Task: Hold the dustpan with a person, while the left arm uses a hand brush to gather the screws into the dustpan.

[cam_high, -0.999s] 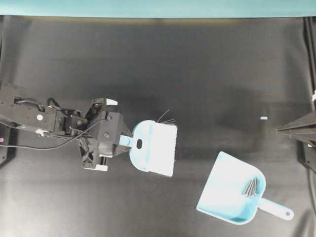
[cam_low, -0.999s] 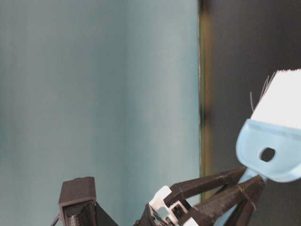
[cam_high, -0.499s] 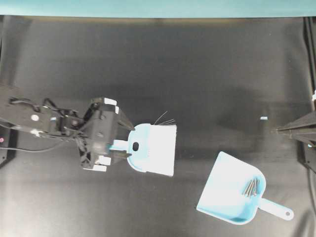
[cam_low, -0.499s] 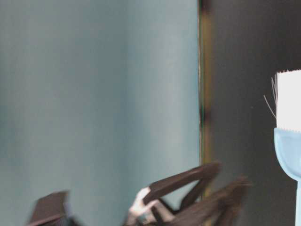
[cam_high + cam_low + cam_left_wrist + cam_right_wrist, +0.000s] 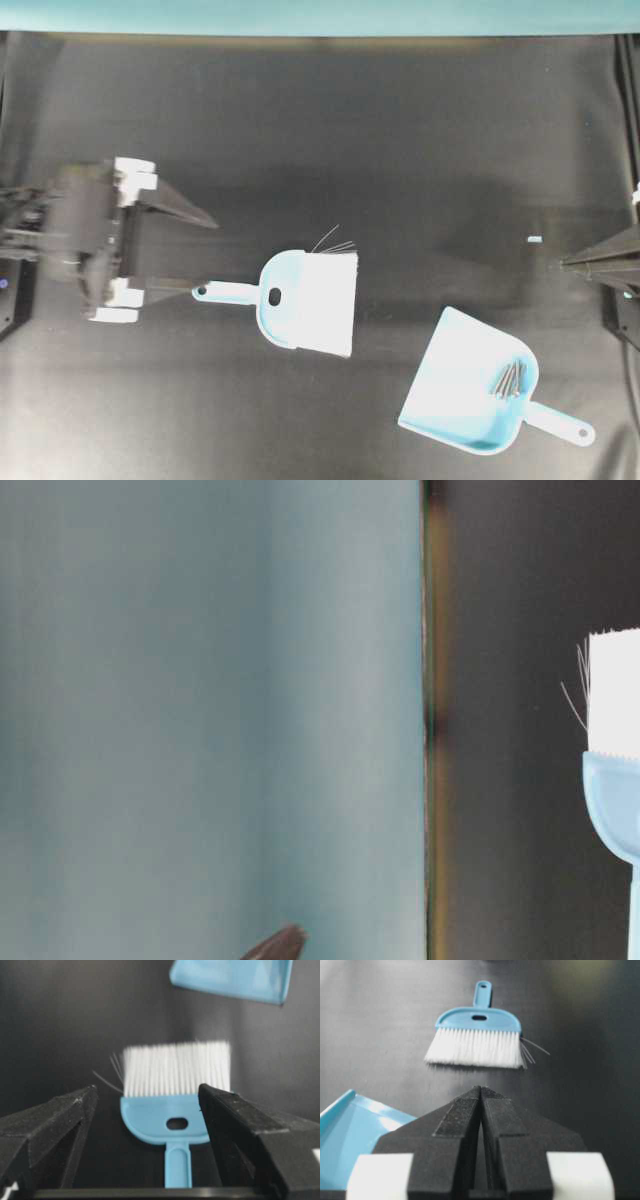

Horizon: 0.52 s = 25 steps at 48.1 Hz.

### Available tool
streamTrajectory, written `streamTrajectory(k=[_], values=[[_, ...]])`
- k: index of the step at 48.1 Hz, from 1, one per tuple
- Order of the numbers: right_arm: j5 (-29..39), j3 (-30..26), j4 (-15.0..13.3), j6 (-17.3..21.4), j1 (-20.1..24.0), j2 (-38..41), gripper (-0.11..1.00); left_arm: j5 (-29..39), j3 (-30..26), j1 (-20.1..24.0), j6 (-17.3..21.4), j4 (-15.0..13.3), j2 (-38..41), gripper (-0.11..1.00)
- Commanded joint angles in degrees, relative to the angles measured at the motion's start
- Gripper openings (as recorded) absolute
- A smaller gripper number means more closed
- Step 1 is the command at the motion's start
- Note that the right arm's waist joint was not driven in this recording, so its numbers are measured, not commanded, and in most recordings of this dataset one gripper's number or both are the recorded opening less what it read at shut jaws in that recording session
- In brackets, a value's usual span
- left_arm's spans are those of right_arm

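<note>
The screws [image 5: 510,380] lie in the dustpan [image 5: 455,385] at five o'clock; the brush [image 5: 300,305] rests loose on the surface [image 5: 400,150]. Left pincer [image 5: 185,250] gapes wide, empty; right pincer [image 5: 481,1091] is pressed closed. Sweeping looks finished.

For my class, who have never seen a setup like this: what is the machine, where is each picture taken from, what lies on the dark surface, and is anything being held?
These are two black robot arms facing each other across a dark table. One picture looks straight down from above, one looks along table level, and two come from cameras mounted on each arm's wrist. From above, the left hand is at the left, jaws wide open and holding nothing. The hand brush, light blue with white bristles, lies flat on the table just beyond its fingertips. The right hand, seen in its own wrist view, is shut and empty. The dustpan lies at the lower right with the screws already inside it. No person is visible.
</note>
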Motion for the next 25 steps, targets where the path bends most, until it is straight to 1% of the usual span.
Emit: streamTrajectory(k=[1,8,25], values=[[-0.26,-0.26,0.0,-0.35,0.0,0.26,-0.01,-1.14,0.35,0.0,0.09,0.09,-1.58,0.8],[-0.26,-0.26,0.0,-0.35,0.0,0.18,-0.01,-1.14,1.41,0.0,0.09,0.09,-2.2,0.8],[-0.26,-0.26,0.0,-0.35,0.0,0.18,-0.01,-1.14,1.93,0.0,0.0,0.09,-2.29,0.8]])
